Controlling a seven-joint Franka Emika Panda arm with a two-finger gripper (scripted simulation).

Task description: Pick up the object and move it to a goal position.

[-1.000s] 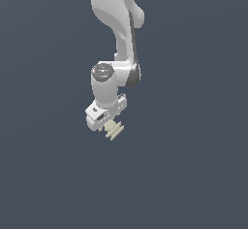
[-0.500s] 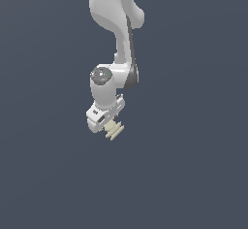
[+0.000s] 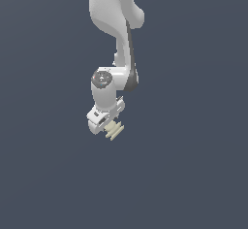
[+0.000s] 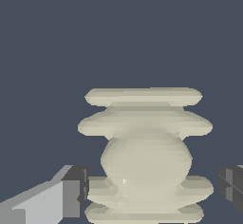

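The object (image 3: 115, 130) is a small cream-beige ribbed piece of stacked flat discs. In the exterior view it sits just below the white hand, between the fingertips of my gripper (image 3: 112, 127). In the wrist view the object (image 4: 144, 156) fills the middle of the picture. One grey finger (image 4: 71, 197) with a dark pad stands against its lower discs on one side, and the other dark pad (image 4: 231, 184) stands close on the other side. The jaws are open around the object, which is narrower than the hand.
The white arm (image 3: 114, 24) reaches down from the top of the exterior view. Around it there is only a uniform dark grey-blue background (image 3: 193, 174), with no other objects, edges or goal marker to be seen.
The arm's wrist joint has sunk slightly lower in the exterior view. The hand has shifted down only a trace and the object has stayed where it was.
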